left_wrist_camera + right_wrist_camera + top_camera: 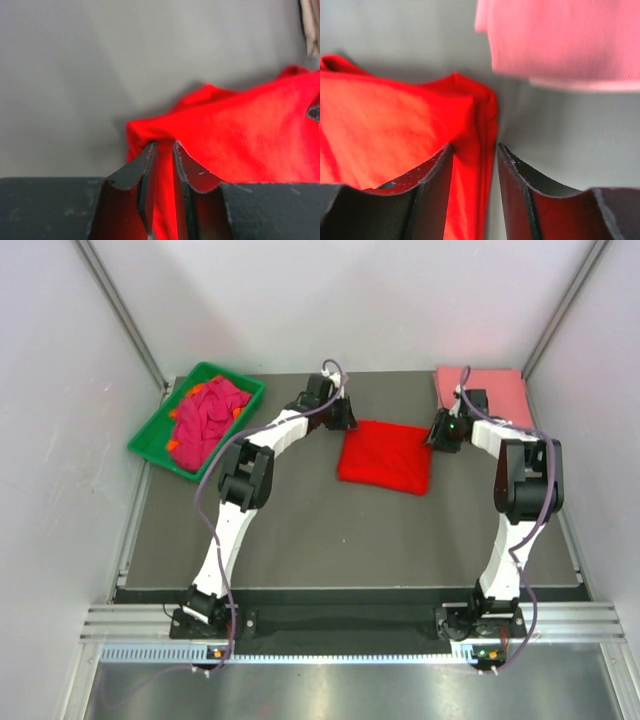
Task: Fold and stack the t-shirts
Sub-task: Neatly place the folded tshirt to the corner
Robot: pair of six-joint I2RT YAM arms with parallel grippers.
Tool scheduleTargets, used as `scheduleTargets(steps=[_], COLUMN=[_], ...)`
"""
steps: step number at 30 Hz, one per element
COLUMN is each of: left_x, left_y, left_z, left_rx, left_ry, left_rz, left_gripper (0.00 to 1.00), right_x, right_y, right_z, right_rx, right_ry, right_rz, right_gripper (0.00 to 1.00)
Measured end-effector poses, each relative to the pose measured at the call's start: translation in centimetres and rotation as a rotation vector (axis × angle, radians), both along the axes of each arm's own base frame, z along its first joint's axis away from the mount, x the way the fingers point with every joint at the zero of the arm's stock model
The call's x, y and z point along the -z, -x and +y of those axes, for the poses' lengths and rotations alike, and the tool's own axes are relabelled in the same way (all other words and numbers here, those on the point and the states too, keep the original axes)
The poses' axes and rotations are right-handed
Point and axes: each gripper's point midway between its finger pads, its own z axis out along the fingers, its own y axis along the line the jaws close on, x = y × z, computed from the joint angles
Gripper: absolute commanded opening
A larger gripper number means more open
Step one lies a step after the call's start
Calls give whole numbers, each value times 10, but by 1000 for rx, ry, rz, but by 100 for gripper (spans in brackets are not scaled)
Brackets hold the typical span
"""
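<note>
A bright red t-shirt [385,457] lies folded into a rough square at the middle of the table. My left gripper [347,423] is at its far left corner; in the left wrist view [163,144] the jaws are slightly apart over the edge of the red shirt [240,135]. My right gripper [437,438] is at the shirt's far right corner; in the right wrist view [475,146] the jaws stand apart over the red shirt's layered edge [480,125], with bare table showing between them. A salmon pink t-shirt [480,390] lies folded at the back right, also in the right wrist view [560,40].
A green tray [150,435] at the back left holds a crumpled magenta t-shirt [212,415] with orange cloth [180,450] under it. Grey walls close in on the left, the right and the back. The dark mat [330,540] ends at a metal rail near the arm bases.
</note>
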Motion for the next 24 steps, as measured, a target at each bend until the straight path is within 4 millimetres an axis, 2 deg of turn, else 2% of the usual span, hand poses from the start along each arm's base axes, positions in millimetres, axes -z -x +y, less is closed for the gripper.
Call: scheduleTargets(steps=[2,7,15,19,21,24], left_x=[2,-10,-19,-39,-57,-94], left_y=[-10,-30,-34,-11,13,52], left_z=[3,11,34,59,74,86], left_rx=[-19,-61,-86,-94,-95,-69], left_ry=[38,71,102,69,44,45], left_rz=[6,-44,1,47,72,81], left_gripper=[26,27,27,27,26,25], right_x=[0,-1,-1,0,0,0], right_y=[-8,-22,-28,-31,-32,-32], right_z=[0,-1,-5,-4,-3,1], right_rx=[2,-10,-28,-48,-65,-91], right_ry=[-3,7,39,47,44,32], right_rz=[-19,-48,-52,-47,-49,-52], right_gripper=[43,43,44,43,43,42])
